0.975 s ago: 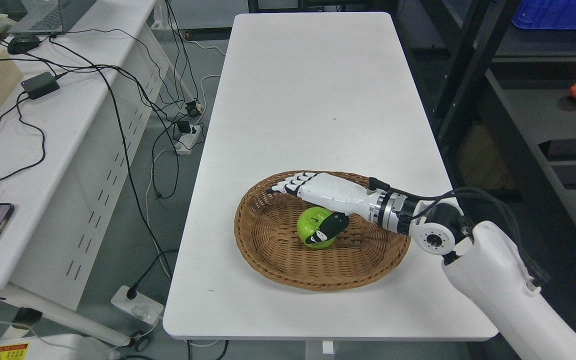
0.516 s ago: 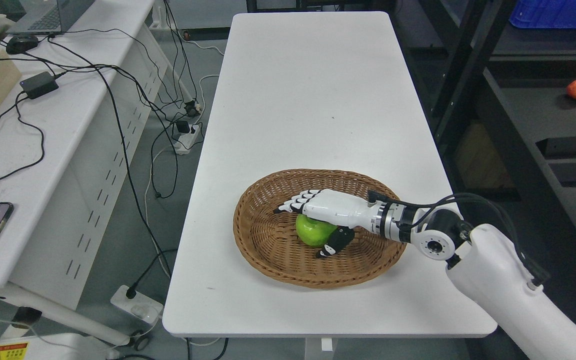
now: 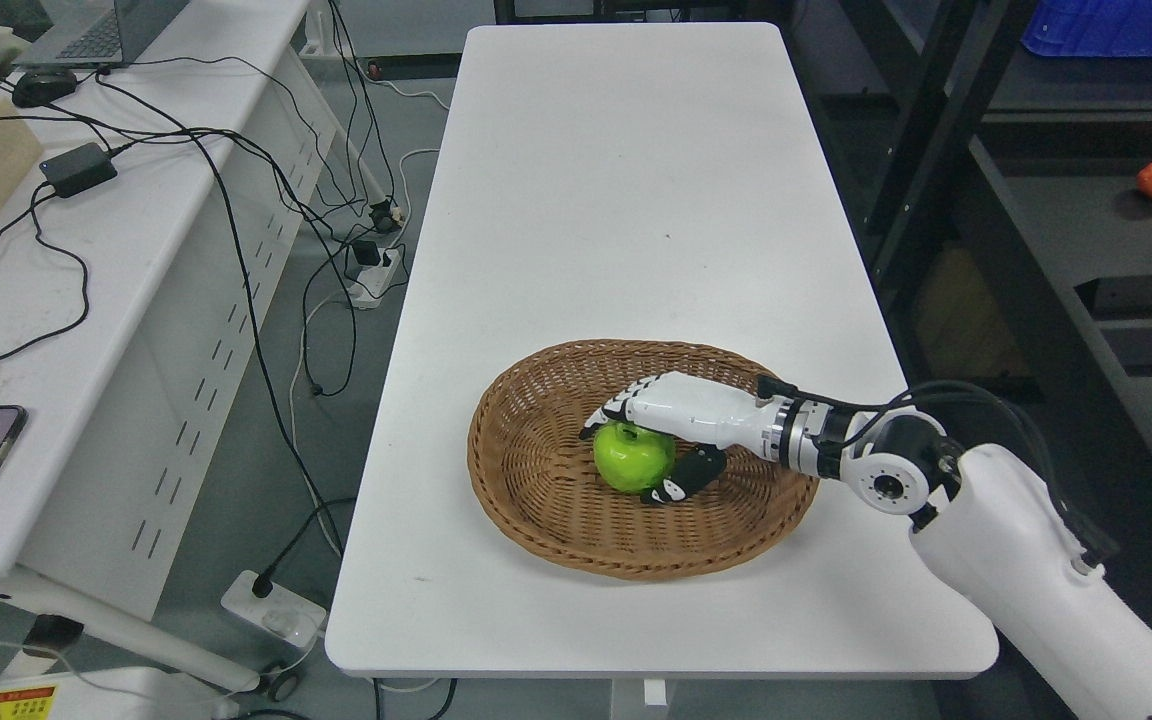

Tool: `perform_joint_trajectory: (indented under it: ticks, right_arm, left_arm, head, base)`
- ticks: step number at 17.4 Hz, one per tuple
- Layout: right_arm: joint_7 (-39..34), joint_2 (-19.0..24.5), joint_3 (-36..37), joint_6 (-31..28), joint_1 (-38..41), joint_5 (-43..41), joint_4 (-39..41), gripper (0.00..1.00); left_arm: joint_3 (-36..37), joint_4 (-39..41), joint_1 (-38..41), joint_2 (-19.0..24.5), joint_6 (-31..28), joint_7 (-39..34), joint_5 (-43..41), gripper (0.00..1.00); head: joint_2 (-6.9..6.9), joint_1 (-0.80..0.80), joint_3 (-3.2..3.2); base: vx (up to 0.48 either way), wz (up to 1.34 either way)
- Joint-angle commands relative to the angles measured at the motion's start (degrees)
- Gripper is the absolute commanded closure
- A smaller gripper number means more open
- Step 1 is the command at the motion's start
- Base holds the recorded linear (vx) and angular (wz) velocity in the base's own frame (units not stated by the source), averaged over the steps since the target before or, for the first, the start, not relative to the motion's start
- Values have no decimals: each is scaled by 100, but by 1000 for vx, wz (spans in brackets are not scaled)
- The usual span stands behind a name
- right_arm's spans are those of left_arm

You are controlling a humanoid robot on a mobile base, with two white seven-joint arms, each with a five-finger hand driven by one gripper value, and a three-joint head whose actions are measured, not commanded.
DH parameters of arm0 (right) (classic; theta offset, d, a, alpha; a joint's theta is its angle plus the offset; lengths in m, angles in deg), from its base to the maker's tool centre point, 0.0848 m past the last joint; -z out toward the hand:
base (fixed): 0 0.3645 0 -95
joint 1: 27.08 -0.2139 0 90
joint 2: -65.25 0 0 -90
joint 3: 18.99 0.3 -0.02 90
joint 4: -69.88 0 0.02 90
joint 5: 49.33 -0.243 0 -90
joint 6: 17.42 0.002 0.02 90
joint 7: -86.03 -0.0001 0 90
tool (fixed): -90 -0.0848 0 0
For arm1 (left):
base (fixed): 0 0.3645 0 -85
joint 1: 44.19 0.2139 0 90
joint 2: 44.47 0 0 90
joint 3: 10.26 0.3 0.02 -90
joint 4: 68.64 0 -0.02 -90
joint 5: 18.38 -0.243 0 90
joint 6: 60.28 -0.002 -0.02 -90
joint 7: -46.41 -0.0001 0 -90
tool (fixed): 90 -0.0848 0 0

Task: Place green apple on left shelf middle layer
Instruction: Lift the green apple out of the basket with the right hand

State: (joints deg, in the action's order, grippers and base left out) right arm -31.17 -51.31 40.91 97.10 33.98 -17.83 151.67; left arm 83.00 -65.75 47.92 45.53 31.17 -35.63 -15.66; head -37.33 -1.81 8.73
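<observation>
Inside wicker basket (image 3: 536, 500), green apple (image 3: 633, 457) — stem dimple up, right hand (image 3: 676, 420) fingers curled around it — thumb at its near side

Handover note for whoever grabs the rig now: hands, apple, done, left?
Right hand: in the wicker basket, fingers curled over the green apple, thumb at its near side; a firm grip is not certain.
Left hand: not in view.
Apple sits in the basket on the white table, not lifted.
Done: reach and closing on the apple.
Left: lift, carry to the left shelf's middle layer, release. That shelf is not in view.
</observation>
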Motion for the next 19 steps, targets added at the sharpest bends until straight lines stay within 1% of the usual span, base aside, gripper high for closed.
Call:
perform_joint_trajectory:
  ticks: [1, 2, 4, 6, 7, 8, 9, 10, 11, 12, 13, 14, 16, 17, 19]
  right_arm:
    - [31, -112, 619, 273, 178, -55, 3, 75]
    - [22, -155, 820, 369, 222, -55, 82, 96]
    - [31, -174, 1320, 422, 275, -55, 188, 100]
    - [83, -60, 1970, 370, 345, -47, 276, 100]
    - [318, 124, 2408, 274, 415, -38, 294, 100]
    - [730, 456, 2804, -6, 537, -21, 311, 100]
    - [1186, 633, 3087, -330, 678, -12, 390, 100]
    - [1600, 679, 3220, -551, 844, -12, 530, 100]
    - [2283, 705, 3274, -736, 1125, 6, 740, 100]
    - [3203, 705, 3283, -1095, 1380, 15, 872, 100]
    - [3769, 714, 3283, -1394, 1478, 15, 891, 100]
    - [4158, 706, 3283, -1597, 1566, 15, 891, 100]
    - [4486, 723, 3335, -1678, 1750, 15, 996, 100]
    - [4513, 749, 3405, -1678, 1856, 6, 1110, 100]
    - [4513, 942, 3441, -1678, 2006, 6, 1321, 100]
  left_arm:
    - [0, 1, 0, 100, -4, 4, 0, 0]
    - [0, -8, 0, 100, -4, 4, 0, 0]
    - [0, 0, 0, 100, -4, 4, 0, 0]
    - [0, 1, 0, 100, -4, 4, 0, 0]
    - [0, 1, 0, 100, -4, 4, 9, 0]
    - [0, 1, 0, 100, -4, 4, 0, 0]
    - [0, 1, 0, 100, -4, 4, 0, 0]
    - [0, 1, 0, 100, -4, 4, 0, 0]
    - [0, 1, 0, 100, -4, 4, 0, 0]
    - [0, 1, 0, 100, -4, 4, 0, 0]
    - [0, 1, 0, 100, -4, -5, 0, 0]
    - [0, 1, 0, 100, -4, 4, 0, 0]
    - [0, 1, 0, 100, 5, -5, 0, 0]
    - [0, 1, 0, 100, -4, 4, 0, 0]
    - [0, 1, 0, 100, 5, 4, 0, 0]
  head:
    - [0, 0, 0]
    - [0, 0, 0]
    - [0, 0, 0]
    - [0, 0, 0]
    - [0, 0, 0]
    - [0, 0, 0]
    - [0, 0, 0]
    - [0, 0, 0]
    - [0, 0, 0]
    - [0, 0, 0]
    - [0, 0, 0]
    - [0, 0, 0]
    - [0, 0, 0]
    - [0, 0, 0]
    - [0, 0, 0]
  base:
    - [0, 0]
    - [0, 0]
    - [0, 0]
    - [0, 0]
    - [0, 0]
    - [0, 0]
    - [0, 0]
    - [0, 0]
    - [0, 0]
    - [0, 0]
    - [0, 0]
    - [0, 0]
    - [-16, 4]
    - [-66, -6]
    - [-93, -33]
